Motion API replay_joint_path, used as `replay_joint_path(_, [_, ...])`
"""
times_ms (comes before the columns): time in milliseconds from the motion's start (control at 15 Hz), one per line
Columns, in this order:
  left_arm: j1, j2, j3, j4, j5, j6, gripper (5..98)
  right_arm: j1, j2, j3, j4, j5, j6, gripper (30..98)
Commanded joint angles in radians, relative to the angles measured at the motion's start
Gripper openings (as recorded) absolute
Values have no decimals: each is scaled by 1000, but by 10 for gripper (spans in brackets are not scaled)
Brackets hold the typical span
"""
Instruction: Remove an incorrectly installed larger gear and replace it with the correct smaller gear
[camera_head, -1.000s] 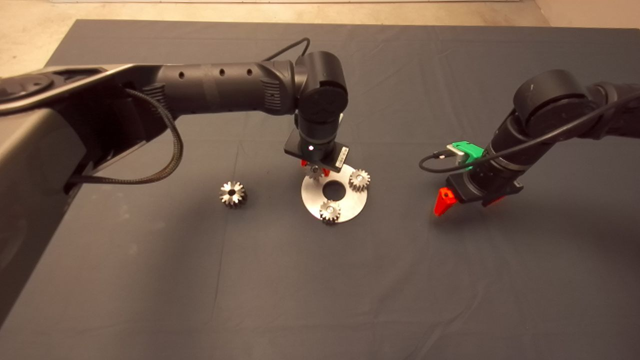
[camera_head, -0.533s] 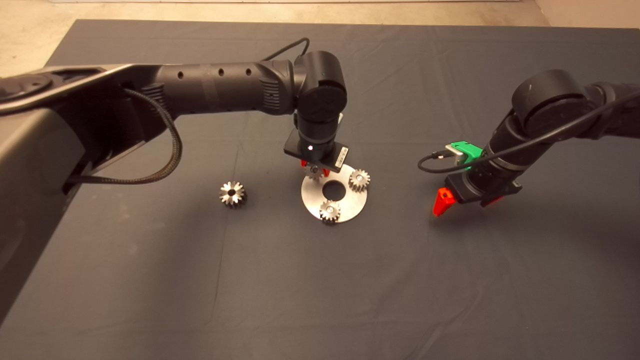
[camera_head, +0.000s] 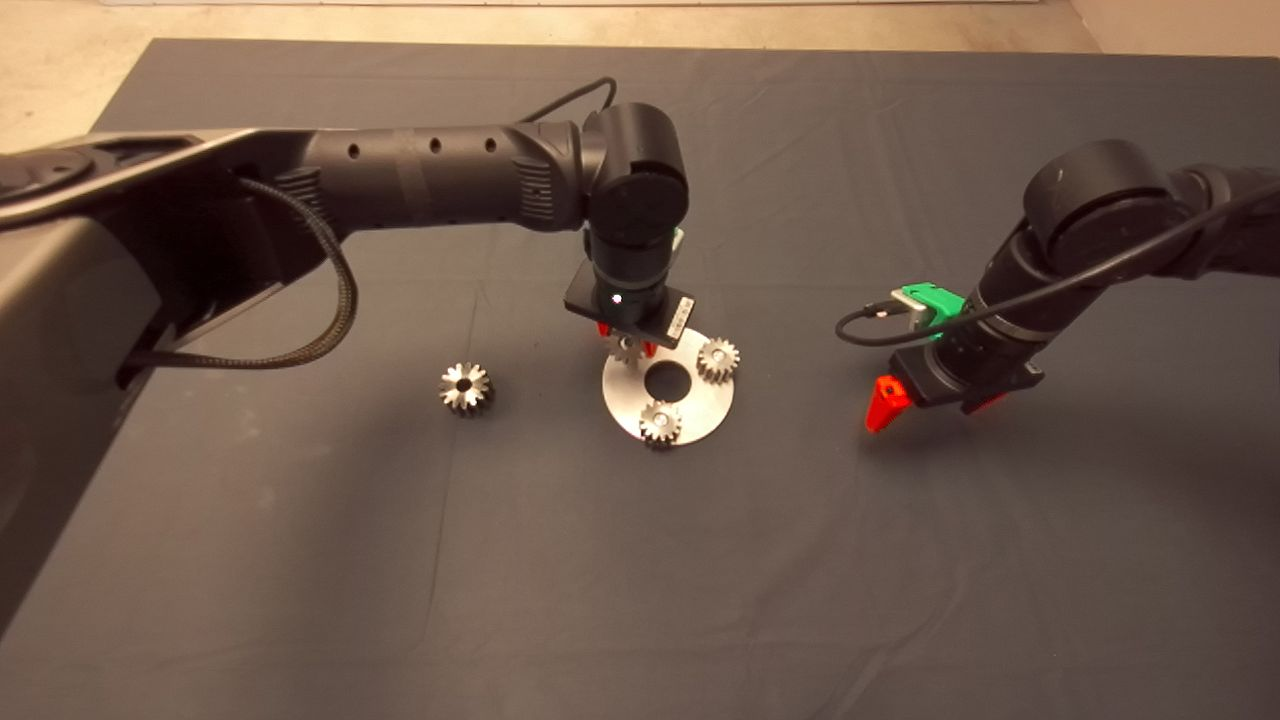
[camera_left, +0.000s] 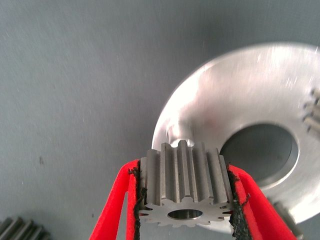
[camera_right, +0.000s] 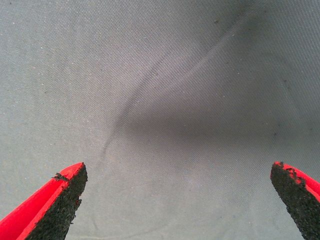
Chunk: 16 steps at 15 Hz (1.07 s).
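Observation:
My left gripper (camera_head: 626, 345) hangs over the far-left part of the round silver plate (camera_head: 690, 418), shut on the smaller gear (camera_left: 184, 186). This gear is bright silver with fine teeth, and the red fingers (camera_left: 116, 210) press on both of its sides. Beneath it shows a small spot on the plate (camera_left: 174, 134). The larger gear (camera_head: 465, 388), dark and chunky-toothed, lies alone on the mat to the plate's left. My right gripper (camera_head: 890, 400) hovers over bare mat to the plate's right, with its fingers (camera_right: 60, 200) wide open and nothing between them.
Two more small silver gears (camera_head: 718, 359) (camera_head: 661, 422) sit on the plate around its big centre hole (camera_head: 667, 381). The dark mat (camera_head: 640, 580) stretches wide in front. Pale floor (camera_head: 60, 70) shows beyond its far-left corner.
The left arm has shifted slightly to the left with the smaller gear still in its fingers. The right arm has barely moved.

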Motion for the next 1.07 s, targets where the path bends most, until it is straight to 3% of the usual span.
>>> replay_joint_path(0, [-16,5,17,-18,96,29,321,13,1,15,-28,-2,8,971])
replay_joint_path(267, [-16,-7,5,-34,96,29,322,6,8,14,-29,-2,8,971])
replay_joint_path(600, [-26,-11,-18,-34,96,-42,322,-10,-2,14,-32,-2,8,971])
replay_joint_path(1000, [-31,-11,-22,-29,89,-60,322,-17,7,4,-52,-2,6,971])
